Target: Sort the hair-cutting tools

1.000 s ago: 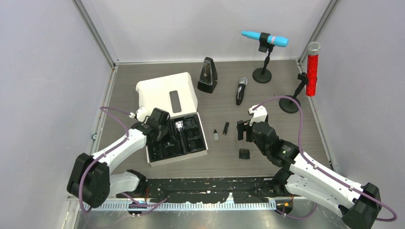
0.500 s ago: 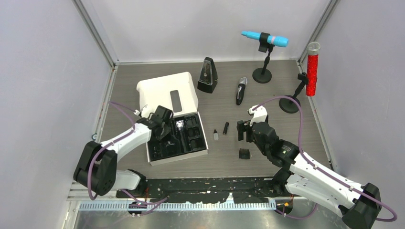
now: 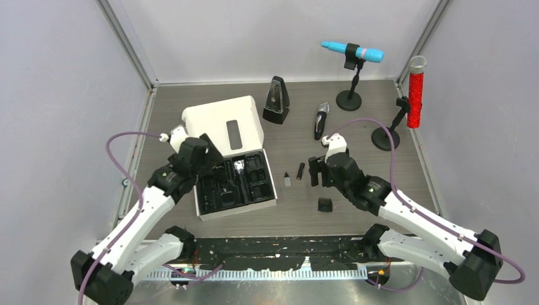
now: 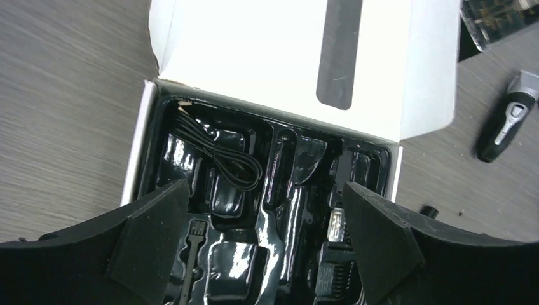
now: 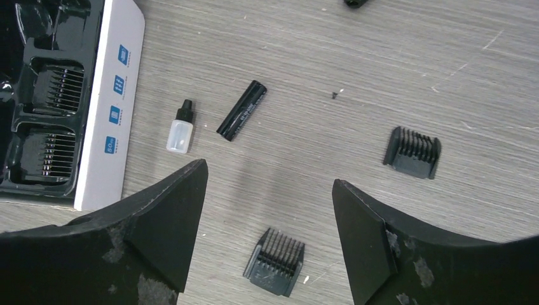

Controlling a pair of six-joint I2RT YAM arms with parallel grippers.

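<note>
Black cable sits in the tray's 10 o'clock pocket now that my left gripper just spread its fingers and backed off, right gripper hangs open and empty over the loose comb guards, and the small black cylinder's next I guess.

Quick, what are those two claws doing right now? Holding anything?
Left gripper: open, holding nothing, over the box.
Right gripper: open, holding nothing, over the table.

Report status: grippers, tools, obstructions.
Left gripper open over box, empty. Right gripper open, empty, above loose comb guards, bottle, cylinder. Clipper on table, unboxed. Nothing blocking.
</note>
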